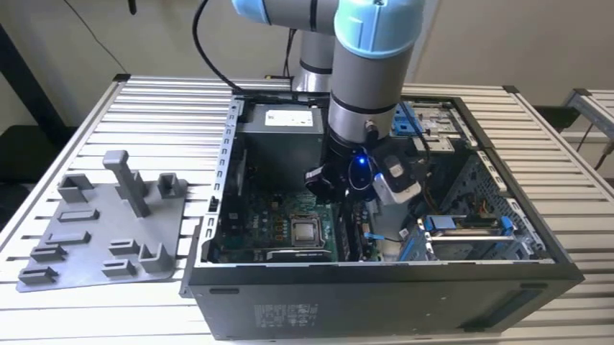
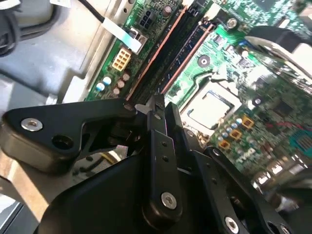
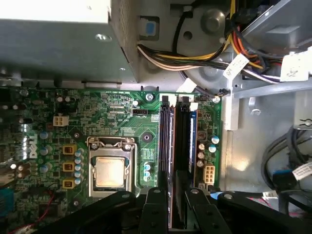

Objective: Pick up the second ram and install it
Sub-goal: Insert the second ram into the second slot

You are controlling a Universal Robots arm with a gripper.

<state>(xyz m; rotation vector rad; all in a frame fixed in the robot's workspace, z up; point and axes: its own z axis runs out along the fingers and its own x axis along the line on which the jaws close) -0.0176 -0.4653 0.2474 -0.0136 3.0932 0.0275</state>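
Gripper (image 3: 176, 204): I see fingers part open over the second ram (image 3: 187, 141), seated in motherboard (image 3: 122, 122) slots.
Handling: I judge it light, stiff, fragile; hold by long edges.

Looks like robotics lab or assembly test bench. I work over slatted aluminium table (image 1: 172, 108), open desktop computer case (image 1: 384, 287) at frame centre, grey plastic fixture tray (image 1: 96, 237) at left, plain bare wall (image 1: 96, 36) upper left.

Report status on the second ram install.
Hand low over the motherboard's memory slots. One stick with a bluish label stands in a slot; cannot tell whether it's the second ram. Slots partly covered by the fingers.
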